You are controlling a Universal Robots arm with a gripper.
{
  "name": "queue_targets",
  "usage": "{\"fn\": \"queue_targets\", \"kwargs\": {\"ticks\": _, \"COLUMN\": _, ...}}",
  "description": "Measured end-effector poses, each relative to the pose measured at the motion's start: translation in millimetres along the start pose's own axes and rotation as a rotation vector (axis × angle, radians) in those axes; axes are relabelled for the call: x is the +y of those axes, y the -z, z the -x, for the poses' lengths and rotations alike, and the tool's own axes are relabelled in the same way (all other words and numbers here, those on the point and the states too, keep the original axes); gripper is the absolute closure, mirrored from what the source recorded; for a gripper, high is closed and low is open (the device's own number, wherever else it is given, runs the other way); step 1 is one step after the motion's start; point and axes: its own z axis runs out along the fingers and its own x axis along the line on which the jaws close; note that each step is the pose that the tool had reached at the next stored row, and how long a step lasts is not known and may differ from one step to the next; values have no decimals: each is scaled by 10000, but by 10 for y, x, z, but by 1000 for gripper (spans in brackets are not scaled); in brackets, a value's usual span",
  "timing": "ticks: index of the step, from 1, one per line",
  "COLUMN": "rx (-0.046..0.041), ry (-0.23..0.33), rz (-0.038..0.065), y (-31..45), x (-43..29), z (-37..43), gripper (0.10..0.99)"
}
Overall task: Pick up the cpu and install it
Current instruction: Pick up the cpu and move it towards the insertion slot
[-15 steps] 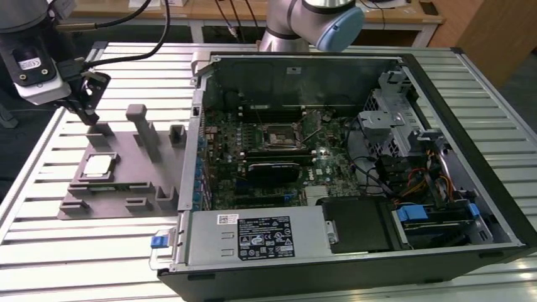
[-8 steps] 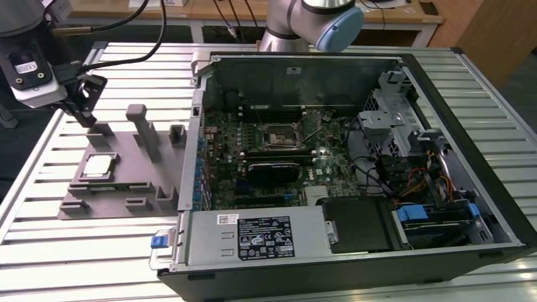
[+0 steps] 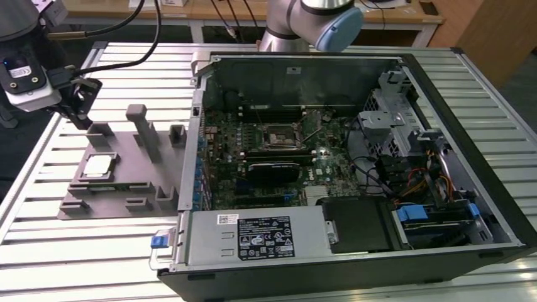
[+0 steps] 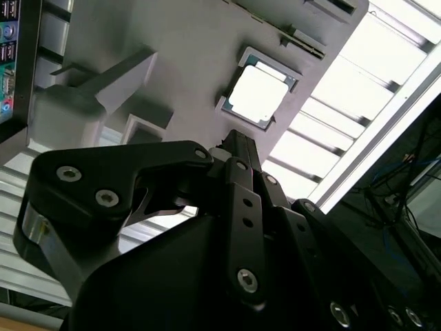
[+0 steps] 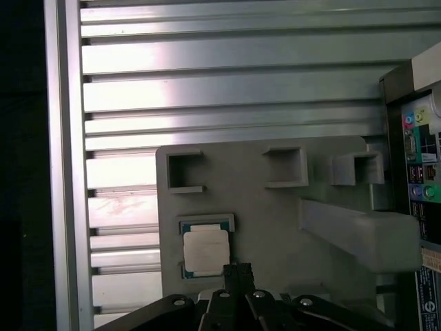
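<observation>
The cpu (image 3: 98, 166) is a small square chip with a pale metal top. It lies flat in a shallow pocket of the grey fixture plate (image 3: 117, 195), at the exterior view's left of the open computer case. It also shows in both wrist views, as the cpu (image 4: 258, 93) and the cpu (image 5: 205, 249). My gripper (image 3: 82, 121) hangs above the plate's far corner, a little beyond the chip and clear of it. Its dark fingertips (image 5: 238, 270) are pressed together with nothing between them. The motherboard's empty socket (image 3: 280, 135) sits inside the case.
The open case (image 3: 353, 163) fills the middle and the exterior view's right, with a black heatsink block (image 3: 275, 172), cables and drive bays inside. Upright grey posts (image 3: 143, 129) rise from the fixture plate close to the chip. Slatted metal table (image 3: 50, 251) surrounds everything.
</observation>
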Motion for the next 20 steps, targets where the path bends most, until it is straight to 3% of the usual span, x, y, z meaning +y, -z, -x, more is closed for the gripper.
{"fn": "queue_targets", "kwargs": {"ticks": 11, "rx": 0, "ry": 0, "rz": 0, "y": -76, "x": -13, "z": -132, "gripper": 980}}
{"fn": "queue_targets", "kwargs": {"ticks": 20, "rx": 0, "ry": 1, "rz": 1, "y": -198, "x": -27, "z": -196, "gripper": 980}}
